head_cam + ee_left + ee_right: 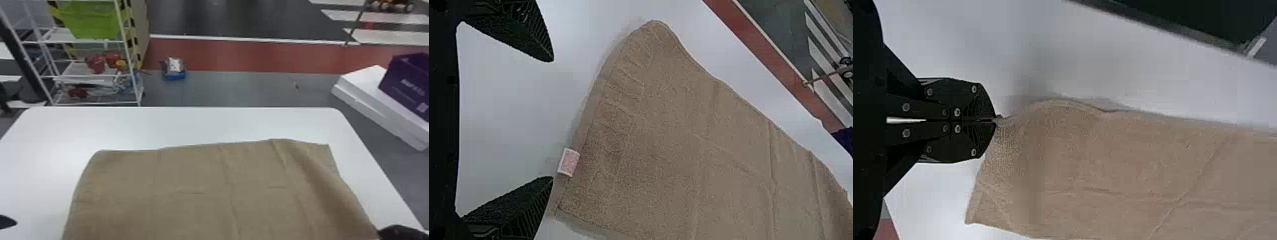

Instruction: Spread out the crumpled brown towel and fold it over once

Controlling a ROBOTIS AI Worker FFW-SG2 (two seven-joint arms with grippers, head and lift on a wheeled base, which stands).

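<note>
Slip risk, head view's lower right
Right gripper (996, 120) pinches towel (1113, 165) shallowly, could lose it; left gripper (553, 119), lower left, gapes empty.

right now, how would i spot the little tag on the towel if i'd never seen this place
Start at the white table and find the large brown towel on it. In the left wrist view, follow the towel's edge nearest the open left gripper. The tag is the small pale rectangle with pinkish marks sticking out there, unlike the plain brown cloth beside it.
</note>
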